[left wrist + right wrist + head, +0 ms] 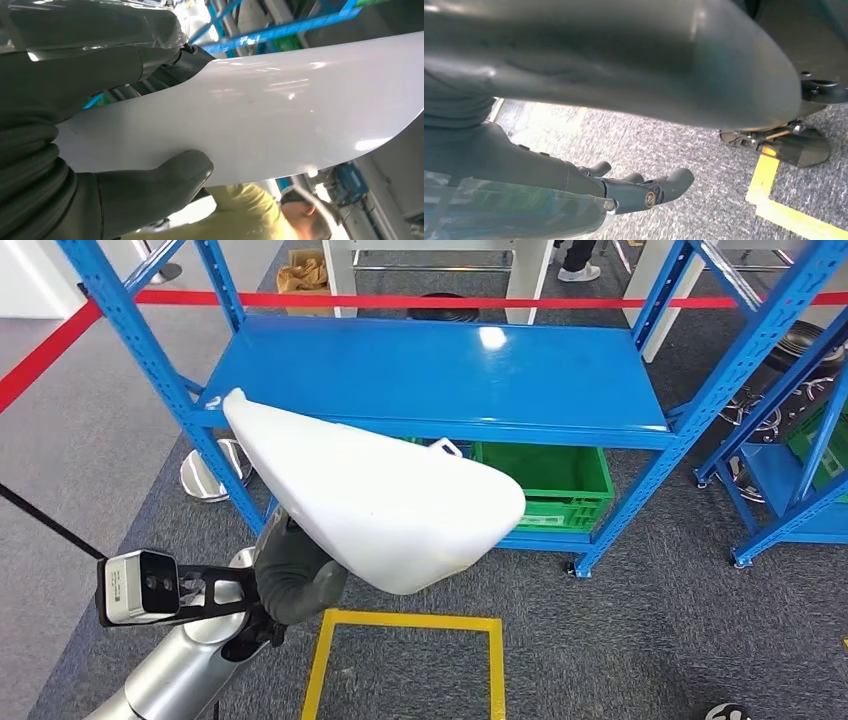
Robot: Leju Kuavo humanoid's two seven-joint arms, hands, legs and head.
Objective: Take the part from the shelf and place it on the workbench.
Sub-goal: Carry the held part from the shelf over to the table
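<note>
The left hand (297, 575) grips the white part (375, 502) at its seven-o'clock end, clear of the blue shelf (440, 370). The left wrist view adds the thumb (170, 177) pressing its edge; the right hand (634, 192) hangs, fingers loosely apart, holding nothing.

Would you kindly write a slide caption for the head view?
Left hand holds the white part clear of the blue shelf, above the yellow floor marking.

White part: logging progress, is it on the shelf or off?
Off. The left hand holds the white part clear of the blue shelf.
</note>
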